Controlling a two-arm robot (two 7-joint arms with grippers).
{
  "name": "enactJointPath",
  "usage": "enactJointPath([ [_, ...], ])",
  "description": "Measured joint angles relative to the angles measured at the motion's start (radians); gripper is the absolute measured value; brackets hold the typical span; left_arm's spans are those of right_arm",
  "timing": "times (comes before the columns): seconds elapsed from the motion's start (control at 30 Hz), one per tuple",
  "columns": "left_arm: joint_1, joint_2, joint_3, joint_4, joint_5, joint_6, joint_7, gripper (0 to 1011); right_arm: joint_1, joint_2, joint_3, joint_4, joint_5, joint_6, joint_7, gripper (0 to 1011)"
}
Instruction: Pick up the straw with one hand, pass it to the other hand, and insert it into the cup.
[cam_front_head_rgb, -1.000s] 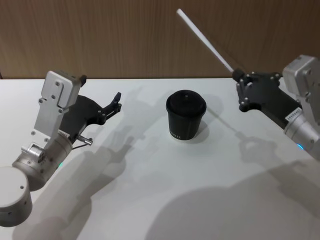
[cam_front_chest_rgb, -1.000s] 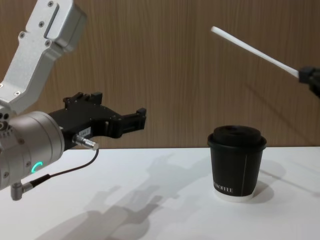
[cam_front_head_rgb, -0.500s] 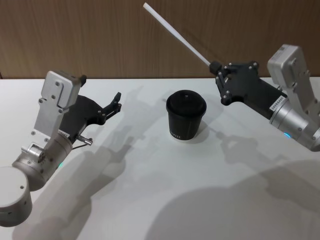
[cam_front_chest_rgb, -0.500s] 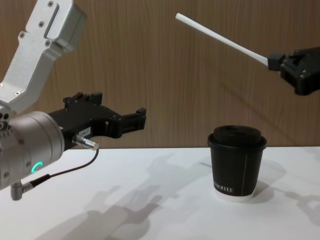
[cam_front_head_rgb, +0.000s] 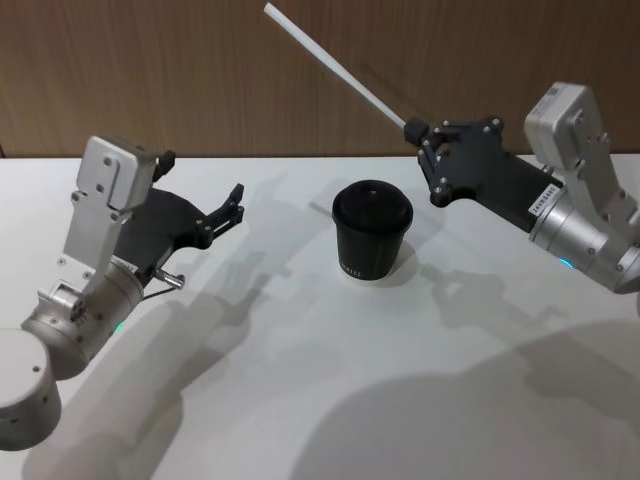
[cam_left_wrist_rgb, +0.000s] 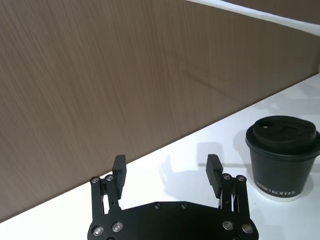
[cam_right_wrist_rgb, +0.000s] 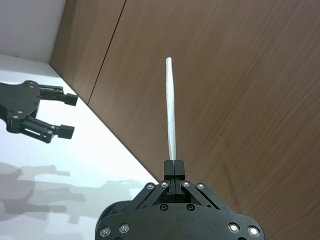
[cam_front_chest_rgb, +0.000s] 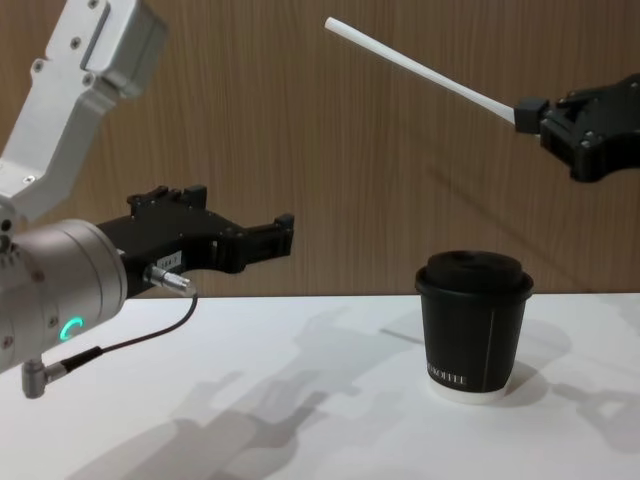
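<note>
The white straw (cam_front_head_rgb: 335, 66) is held by its lower end in my right gripper (cam_front_head_rgb: 412, 130), which is shut on it, up in the air behind and to the right of the cup. The straw slants up and leftward over the cup (cam_front_head_rgb: 371, 232), a black lidded paper cup standing on the white table. In the chest view the straw (cam_front_chest_rgb: 420, 72) runs from the right gripper (cam_front_chest_rgb: 527, 110) high above the cup (cam_front_chest_rgb: 473, 325). The right wrist view has the straw (cam_right_wrist_rgb: 171, 110) rising straight out of the shut fingertips (cam_right_wrist_rgb: 173, 167). My left gripper (cam_front_head_rgb: 233, 206) hovers open left of the cup, holding nothing (cam_left_wrist_rgb: 166, 172).
A brown wood-grain wall (cam_front_head_rgb: 180, 70) stands right behind the white table (cam_front_head_rgb: 300, 380). The left arm's silver wrist with a dark cable (cam_front_chest_rgb: 120, 340) hangs low over the table's left side. The table's front stretches bare before the cup.
My right gripper has carried the straw leftward and higher, from the right edge to a spot behind the cup. The left arm has barely shifted and stays open.
</note>
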Motion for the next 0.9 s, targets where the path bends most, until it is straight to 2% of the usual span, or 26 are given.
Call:
enactJointPath([
  [0.13,-0.001,-0.005,-0.015,-0.003,-0.049,0.019,-0.037,1000,0.005,0.0,-0.003,0.002,0.002,-0.001,0.005,0],
  [0.17,-0.001,-0.005,-0.015,-0.003,-0.049,0.019,-0.037,1000,0.005,0.0,-0.003,0.002,0.002,-0.001,0.005,0],
  [0.37,-0.003,-0.015,-0.045,-0.008,-0.142,0.058,-0.103,1000,0.009,-0.001,-0.006,0.004,0.003,-0.003,0.009,0],
  [0.47,-0.005,-0.019,-0.057,-0.011,-0.174,0.072,-0.124,1000,0.011,-0.001,-0.007,0.005,0.003,-0.004,0.011,0],
  [0.5,-0.007,-0.022,-0.063,-0.012,-0.199,0.084,-0.141,1000,0.011,-0.001,-0.007,0.005,0.004,-0.004,0.011,0],
  [0.53,-0.007,-0.022,-0.063,-0.012,-0.199,0.084,-0.141,1000,0.011,-0.001,-0.007,0.005,0.004,-0.004,0.011,0],
  [0.9,-0.031,-0.046,-0.115,-0.02,-0.389,0.167,-0.256,1000,0.013,-0.001,-0.008,0.006,0.005,-0.005,0.013,0],
])
